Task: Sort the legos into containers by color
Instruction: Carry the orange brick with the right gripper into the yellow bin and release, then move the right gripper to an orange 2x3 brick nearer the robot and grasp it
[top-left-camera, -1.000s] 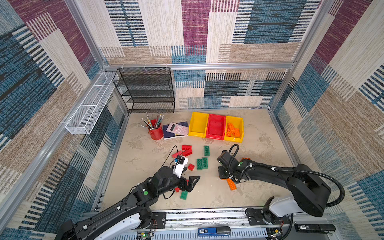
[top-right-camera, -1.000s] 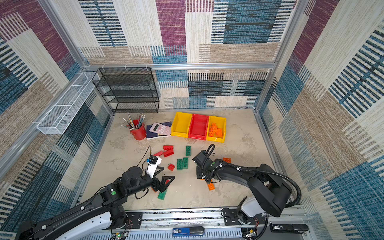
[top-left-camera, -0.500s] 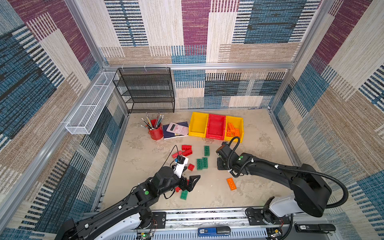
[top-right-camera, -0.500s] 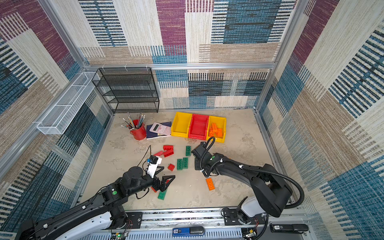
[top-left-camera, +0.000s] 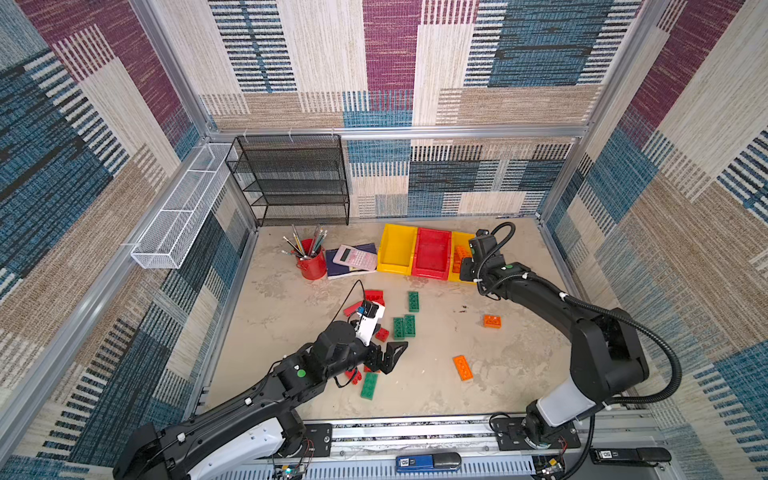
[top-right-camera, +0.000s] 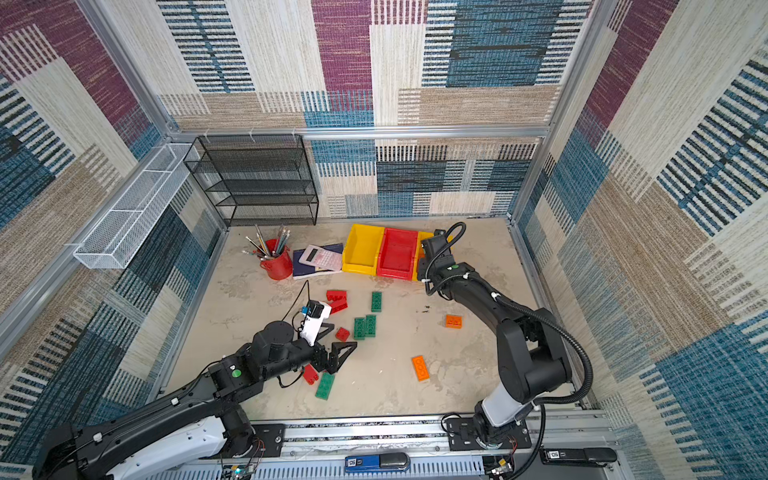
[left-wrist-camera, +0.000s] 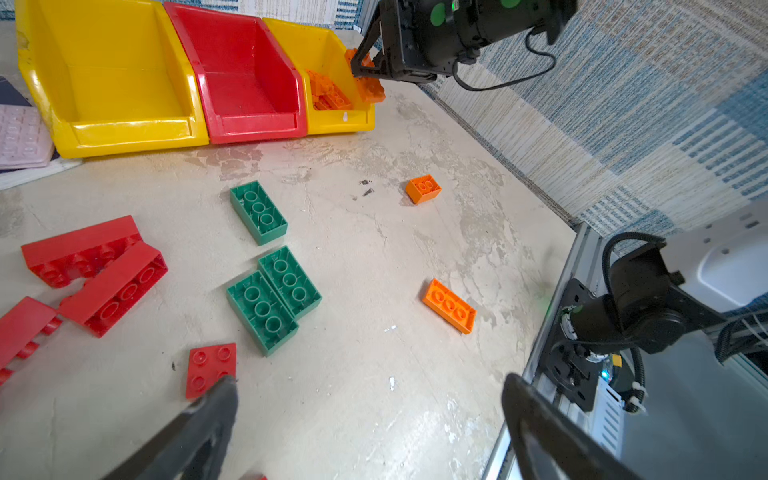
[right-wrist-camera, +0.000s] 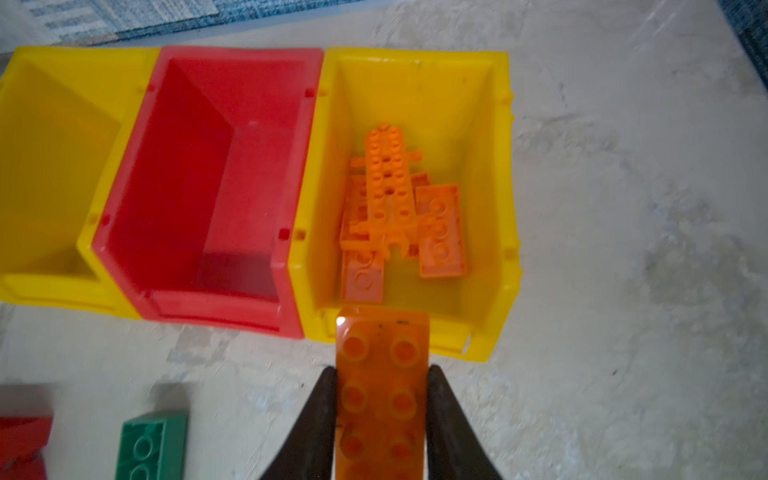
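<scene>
The pale desk (top-left-camera: 519, 386) carries everything. The left arm (top-left-camera: 249, 415) reaches in from 7 o'clock. Its jaws stand wide apart with nothing between them, and one finger (left-wrist-camera: 208, 419) lies over a corner of a red 2x2 brick (left-wrist-camera: 211, 368). The right arm (top-left-camera: 582, 328) stretches from 5 o'clock up to 1 o'clock, where its jaws are clamped on an orange 2x4 brick (right-wrist-camera: 382, 395) at the front lip of the right yellow bin (right-wrist-camera: 494, 166).

A black mesh shelf (top-left-camera: 297, 178) stands at 11 o'clock. The containers (right-wrist-camera: 291, 324) sit joined at 1 o'clock. The left yellow bin (right-wrist-camera: 50, 166) and the red bin (right-wrist-camera: 199, 174) show bare floors, while the right yellow bin holds orange pieces with a long pegged piece (right-wrist-camera: 388, 183) on top.

The print on the keys of a pink calculator (top-left-camera: 355, 257) is too small to read.

Of the loose legos, green bricks (top-left-camera: 404, 327) and red bricks (top-left-camera: 374, 297) lie near the centre. An orange 2x3 (top-left-camera: 492, 321) lies at 3 o'clock and an orange 2x4 (top-left-camera: 463, 367) at 4 o'clock.
</scene>
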